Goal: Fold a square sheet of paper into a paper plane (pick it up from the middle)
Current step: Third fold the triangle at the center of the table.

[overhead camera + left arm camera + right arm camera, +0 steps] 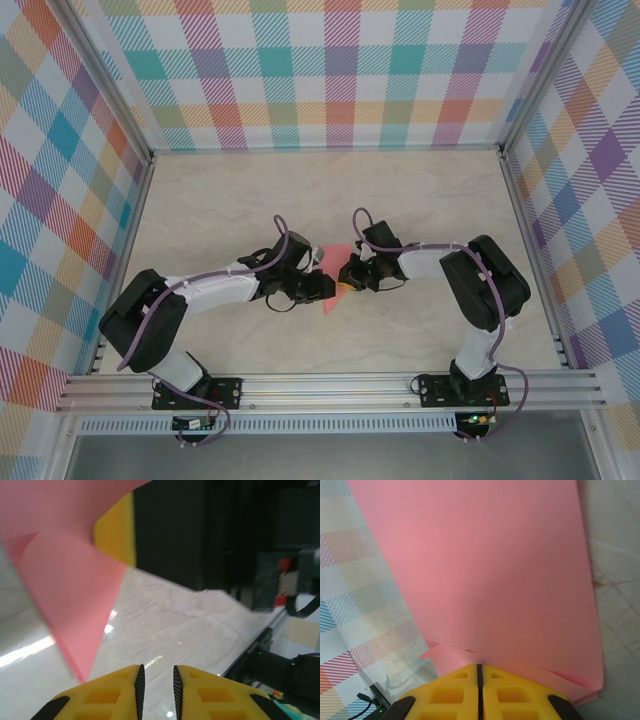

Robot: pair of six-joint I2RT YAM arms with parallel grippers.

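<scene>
Right gripper (479,672) pinches the square sheet of paper (485,570) by its edge above the table (420,200), left gripper (156,682) stands barely parted, empty, nearby; sheet looks light, limp, tear-prone, so grip beside a crease.

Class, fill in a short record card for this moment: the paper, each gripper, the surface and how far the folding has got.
Paper: salmon-pink sheet, creased, held up above the table
Right gripper: shut, pinching the sheet's edge
Left gripper: jaws slightly apart, empty, facing the sheet's hanging corner
Progress: no dart shape yet
</scene>
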